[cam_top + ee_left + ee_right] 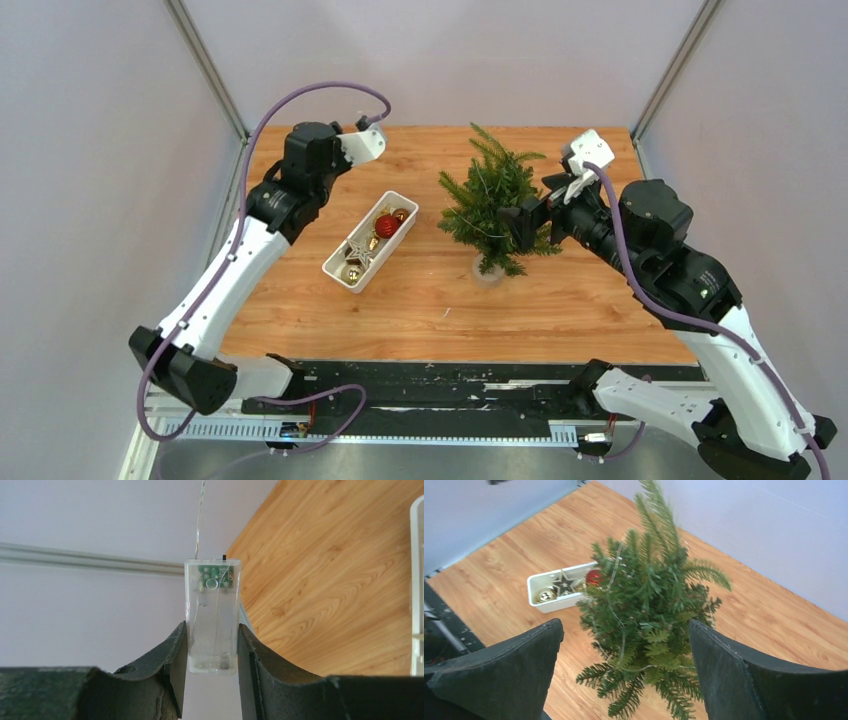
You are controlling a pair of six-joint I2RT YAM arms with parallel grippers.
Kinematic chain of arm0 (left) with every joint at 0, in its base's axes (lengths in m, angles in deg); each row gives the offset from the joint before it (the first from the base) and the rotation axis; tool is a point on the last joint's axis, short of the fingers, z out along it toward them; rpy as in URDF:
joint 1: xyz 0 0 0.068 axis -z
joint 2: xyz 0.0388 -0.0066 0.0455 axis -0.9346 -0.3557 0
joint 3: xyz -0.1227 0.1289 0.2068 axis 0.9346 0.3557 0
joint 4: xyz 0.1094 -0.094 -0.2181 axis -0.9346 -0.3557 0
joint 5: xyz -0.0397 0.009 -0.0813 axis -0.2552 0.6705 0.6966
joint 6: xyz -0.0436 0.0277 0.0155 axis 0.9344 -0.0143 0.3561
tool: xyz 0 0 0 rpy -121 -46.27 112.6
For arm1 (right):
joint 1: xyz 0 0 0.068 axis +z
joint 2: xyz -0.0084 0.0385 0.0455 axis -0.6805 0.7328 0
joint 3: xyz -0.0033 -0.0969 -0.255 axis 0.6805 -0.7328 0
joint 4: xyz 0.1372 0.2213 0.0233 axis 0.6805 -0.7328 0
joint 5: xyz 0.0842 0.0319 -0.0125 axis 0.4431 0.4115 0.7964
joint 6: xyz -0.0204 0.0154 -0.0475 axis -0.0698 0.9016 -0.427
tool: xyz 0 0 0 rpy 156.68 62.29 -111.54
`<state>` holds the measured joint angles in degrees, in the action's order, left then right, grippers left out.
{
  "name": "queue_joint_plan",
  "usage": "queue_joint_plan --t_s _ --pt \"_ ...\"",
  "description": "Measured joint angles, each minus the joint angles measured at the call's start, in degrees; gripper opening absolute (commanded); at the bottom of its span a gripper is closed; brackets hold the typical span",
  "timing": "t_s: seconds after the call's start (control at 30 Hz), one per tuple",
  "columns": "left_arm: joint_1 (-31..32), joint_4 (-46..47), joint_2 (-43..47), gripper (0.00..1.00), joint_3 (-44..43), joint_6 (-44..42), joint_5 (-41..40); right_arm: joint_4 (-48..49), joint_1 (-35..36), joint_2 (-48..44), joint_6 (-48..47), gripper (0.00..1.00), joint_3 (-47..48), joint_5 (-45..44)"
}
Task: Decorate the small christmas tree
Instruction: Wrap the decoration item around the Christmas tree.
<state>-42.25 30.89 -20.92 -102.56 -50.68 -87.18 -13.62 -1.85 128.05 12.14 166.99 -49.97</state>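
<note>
The small christmas tree (495,205) stands upright on the table (560,310), slightly toward 3 o'clock of the table's centre, its clear base resting on the wood. The white tray (388,250) lies at 9 o'clock of the tree, apart from it, and holds a red ball (387,225), a star (358,250) and a gold ball (352,272). The left gripper (212,645) is raised above the table's far-left corner, at roughly 10 o'clock of the tree. Its fingers pinch the lower part of a clear battery box (212,595) from both sides. A thin wire (200,515) leaves the top of the box toward 12 o'clock in the wrist view. A fine silvery strand appears to run through the branches, so the box is probably held high and clear to keep the wire off the tray while the light string is laid. The right gripper (624,627) sits at 3 o'clock of the tree with its fingers spread wide and nothing between them. It faces the foliage, in a position to catch or guide the strand. Excess pull on the wire could tip the light tree.
</note>
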Motion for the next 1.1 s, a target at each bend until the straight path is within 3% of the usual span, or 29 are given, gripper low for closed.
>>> queue_joint_plan --t_s 0.2,0.37,0.57,0.77,0.83,0.93,1.1 --pt "-0.13 -0.15 -9.6 0.0 -10.97 2.19 3.8 -0.02 -0.09 1.9 -0.24 1.0 5.9 3.58" --pt "-0.33 -2.93 -19.32 0.0 -23.52 5.97 7.41 0.13 -2.45 7.63 -0.5 1.0 16.76 5.05" --pt "-0.35 -6.58 -25.55 0.0 -32.94 9.46 12.79 1.4 -11.3 16.76 -1.6 1.0 32.02 8.13" --pt "-0.24 -7.34 -27.12 0.0 -36.17 12.0 19.34 4.59 -36.79 28.44 5.81 1.0 39.6 26.27" --pt "0.22 -7.13 -28.17 0.0 -37.44 11.93 20.74 6.8 -42.14 33.22 9.16 1.0 40.44 33.03" --pt "0.74 -6.99 -30.95 0.0 -40.44 11.69 23.54 9.46 -46.12 41.44 13.4 1.0 40.28 42.51" --pt "1.25 -7.65 -35.93 0.0 -45.86 12.52 32.76 12.5 -46.69 49.18 16.85 1.0 39.04 52.85"
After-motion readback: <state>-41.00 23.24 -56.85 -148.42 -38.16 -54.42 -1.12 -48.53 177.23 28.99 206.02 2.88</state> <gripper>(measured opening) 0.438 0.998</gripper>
